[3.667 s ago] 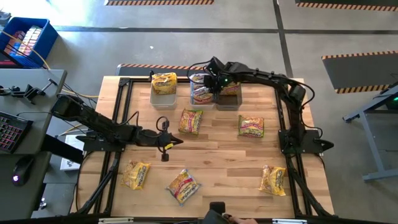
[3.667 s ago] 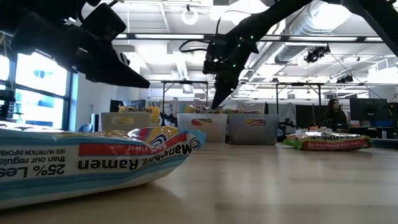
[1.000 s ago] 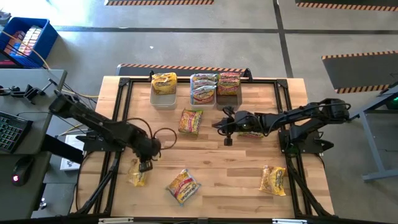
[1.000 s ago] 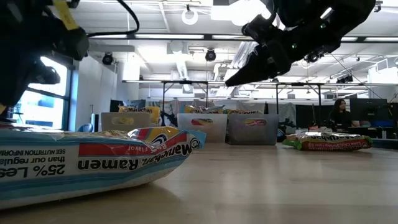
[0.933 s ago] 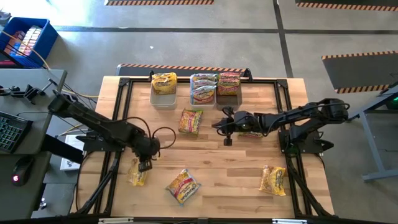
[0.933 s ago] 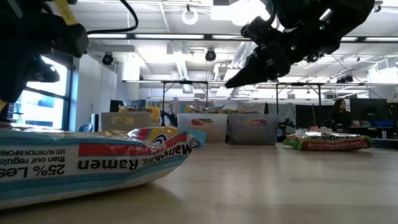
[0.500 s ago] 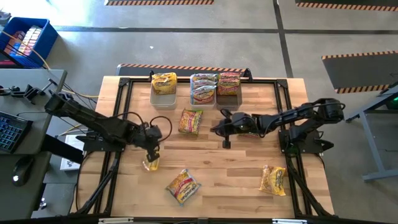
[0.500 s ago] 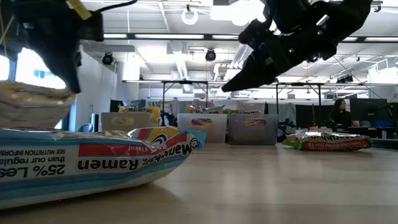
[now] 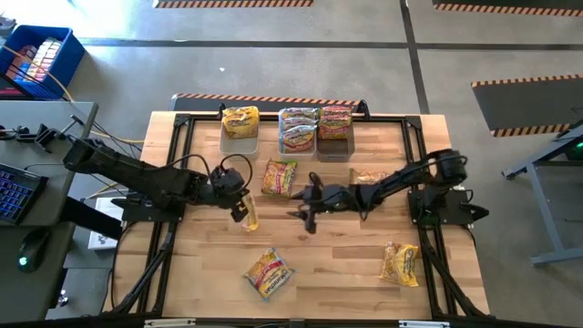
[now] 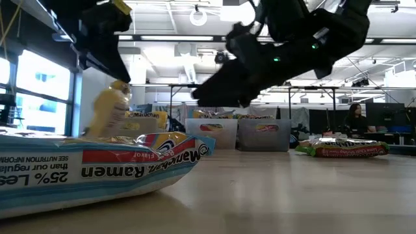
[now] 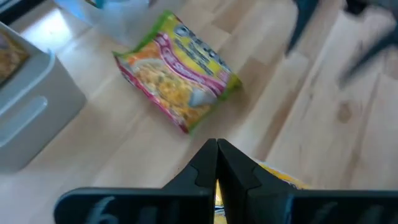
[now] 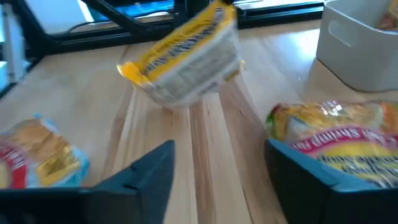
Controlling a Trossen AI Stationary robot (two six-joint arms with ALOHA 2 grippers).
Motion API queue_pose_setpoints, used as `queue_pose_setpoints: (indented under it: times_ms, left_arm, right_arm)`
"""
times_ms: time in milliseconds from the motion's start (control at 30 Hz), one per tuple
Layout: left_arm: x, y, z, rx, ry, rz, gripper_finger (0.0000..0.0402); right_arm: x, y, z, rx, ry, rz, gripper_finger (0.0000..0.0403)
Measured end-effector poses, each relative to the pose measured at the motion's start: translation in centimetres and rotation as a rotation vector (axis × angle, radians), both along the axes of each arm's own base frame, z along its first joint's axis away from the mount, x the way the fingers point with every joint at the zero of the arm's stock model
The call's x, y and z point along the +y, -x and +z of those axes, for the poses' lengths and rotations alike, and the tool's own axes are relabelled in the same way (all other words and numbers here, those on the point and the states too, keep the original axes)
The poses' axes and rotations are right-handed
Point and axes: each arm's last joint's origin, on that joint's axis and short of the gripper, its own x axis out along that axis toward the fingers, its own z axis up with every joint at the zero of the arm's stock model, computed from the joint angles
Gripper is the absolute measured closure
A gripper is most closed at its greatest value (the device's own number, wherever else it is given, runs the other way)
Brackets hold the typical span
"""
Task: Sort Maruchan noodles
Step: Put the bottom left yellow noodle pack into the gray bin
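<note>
The left gripper [image 9: 242,206] hangs over the table's left-middle, pinched on a yellow noodle packet [image 9: 248,216] lifted clear of the wood; just right lies a green-edged packet [image 9: 280,178]; beyond it the right gripper [image 9: 301,213] hovers mid-table, fingers spread wide and holding nothing.

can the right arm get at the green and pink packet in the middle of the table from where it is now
Probably yes. The right gripper hangs open just beside the green and pink packet, with bare wood between them. The left gripper, shut on a yellow packet, hovers close and might crowd it.
</note>
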Motion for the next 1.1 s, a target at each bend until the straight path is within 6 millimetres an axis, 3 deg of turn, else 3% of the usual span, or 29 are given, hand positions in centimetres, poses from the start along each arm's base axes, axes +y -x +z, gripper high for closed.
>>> queue_pose_setpoints:
  times_ms: [200, 500, 800, 1100]
  left_arm:
    - [1.1, -0.3, 0.1, -0.007, -0.010, 0.037, 0.0401]
    - [1.5, -0.3, 0.1, -0.001, -0.024, 0.035, 0.0401]
    - [1.5, -0.3, 0.1, 0.002, -0.029, 0.031, 0.0401]
    - [1.6, -0.4, 0.1, -0.001, -0.029, 0.036, 0.0401]
  right_arm:
    - [3.1, -3.3, -0.2, -0.048, -0.014, -0.084, 0.0108]
    - [5.5, -7.4, -2.0, -0.110, -0.024, -0.225, 0.0103]
    - [5.2, -10.0, -2.4, -0.179, -0.091, -0.255, 0.0103]
    - [3.1, -10.5, -2.4, -0.172, -0.188, -0.299, 0.0103]
